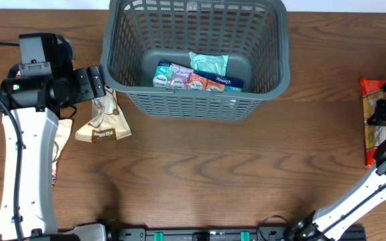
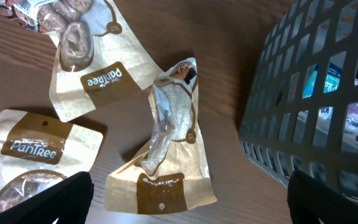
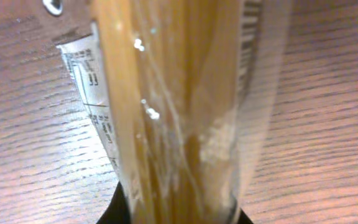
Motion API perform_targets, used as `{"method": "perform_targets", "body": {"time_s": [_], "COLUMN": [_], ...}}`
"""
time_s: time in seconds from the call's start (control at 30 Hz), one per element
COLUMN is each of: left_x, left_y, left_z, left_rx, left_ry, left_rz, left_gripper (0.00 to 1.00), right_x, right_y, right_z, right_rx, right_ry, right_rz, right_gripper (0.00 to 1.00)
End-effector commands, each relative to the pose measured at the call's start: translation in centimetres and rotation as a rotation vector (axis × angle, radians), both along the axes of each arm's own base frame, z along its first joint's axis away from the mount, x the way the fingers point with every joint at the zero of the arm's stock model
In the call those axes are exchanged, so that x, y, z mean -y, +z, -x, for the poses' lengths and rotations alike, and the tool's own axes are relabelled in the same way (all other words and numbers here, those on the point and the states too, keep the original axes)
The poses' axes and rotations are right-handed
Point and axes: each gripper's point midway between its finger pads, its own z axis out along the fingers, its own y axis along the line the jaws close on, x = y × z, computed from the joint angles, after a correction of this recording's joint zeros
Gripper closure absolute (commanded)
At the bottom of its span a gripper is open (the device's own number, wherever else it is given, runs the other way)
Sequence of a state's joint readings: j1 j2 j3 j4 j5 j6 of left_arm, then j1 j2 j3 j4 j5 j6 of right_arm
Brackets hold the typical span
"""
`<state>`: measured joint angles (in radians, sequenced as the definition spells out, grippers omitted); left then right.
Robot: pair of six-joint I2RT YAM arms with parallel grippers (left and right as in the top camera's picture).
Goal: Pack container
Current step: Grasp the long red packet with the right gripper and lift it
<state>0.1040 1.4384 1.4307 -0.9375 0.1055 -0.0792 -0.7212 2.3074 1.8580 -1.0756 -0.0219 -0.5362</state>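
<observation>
Container (image 1: 196, 100): dark grey plastic basket, slotted lattice walls, solid base, far centre of the wood-grain table (image 1: 213, 174). Glossy snack packets (image 1: 196, 77) lie inside. Left gripper (image 1: 94, 82) is spread wide over a crumpled kraft pouch (image 2: 166, 143) just beside the basket wall, with flat PanTree pouches (image 2: 89, 68) near. Right gripper (image 3: 179, 214) flanks a clear packet of long sticks (image 3: 185, 93); can't tell if it's clamped.

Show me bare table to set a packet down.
Bare: the wide table stretch in front of the container; also the strip between container and long packet at right. Crowded: tan snack bags by the container's left corner.
</observation>
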Motion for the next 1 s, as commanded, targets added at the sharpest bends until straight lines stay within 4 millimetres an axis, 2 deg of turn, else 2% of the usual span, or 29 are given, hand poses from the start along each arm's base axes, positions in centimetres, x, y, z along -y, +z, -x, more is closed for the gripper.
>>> {"method": "perform_targets", "body": {"time_s": [0.0, 0.13, 0.23, 0.37, 0.47, 0.5, 0.6, 0.67, 0.73, 0.83, 0.97], "left_x": [0.1, 0.1, 0.1, 0.1, 0.1, 0.1, 0.1, 0.1, 0.1, 0.1, 0.2], "left_y": [-0.4, -0.3, -0.4, -0.3, -0.3, -0.3, -0.3, -0.3, -0.4, -0.4, -0.5], "left_z": [0.0, 0.0, 0.0, 0.0, 0.0, 0.0, 0.0, 0.1, 0.1, 0.1, 0.4], "left_rx": [-0.009, -0.008, -0.009, -0.009, -0.009, -0.008, -0.008, -0.011, -0.012, -0.012, -0.023], "left_ry": [0.003, 0.003, 0.003, 0.003, 0.003, 0.003, 0.002, 0.000, 0.000, 0.000, 0.000], "left_rz": [0.015, 0.014, 0.014, 0.014, 0.014, 0.014, 0.014, 0.013, 0.013, 0.013, 0.014], "left_gripper": [0.09, 0.09, 0.09, 0.09, 0.09, 0.09, 0.09, 0.09, 0.09, 0.09, 0.09], "right_x": [-2.0, -3.4, -5.1, -7.5, -9.9, -11.2, -14.4, -17.3, -20.2, -25.8, -33.7], "right_y": [-2.1, 0.3, 4.3, 12.3, 18.4, 21.1, 27.1, 31.5, 34.8, 38.6, 42.1], "right_z": [-0.8, -3.7, -6.8, -10.5, -12.1, -12.5, -13.2, -13.3, -13.1, -12.1, -10.6], "right_rx": [-0.013, 0.058, 0.163, 0.319, 0.422, 0.467, 0.585, 0.683, 0.760, 0.845, 0.955], "right_ry": [-0.002, 0.026, 0.065, 0.108, 0.174, 0.204, 0.279, 0.339, 0.409, 0.619, 0.914], "right_rz": [-0.055, -0.052, -0.056, -0.003, 0.053, 0.076, 0.126, 0.159, 0.178, 0.224, 0.278], "right_gripper": [0.99, 0.99, 0.99, 0.99, 0.99, 0.99, 0.99, 0.99, 0.99, 0.98, 0.99]}}
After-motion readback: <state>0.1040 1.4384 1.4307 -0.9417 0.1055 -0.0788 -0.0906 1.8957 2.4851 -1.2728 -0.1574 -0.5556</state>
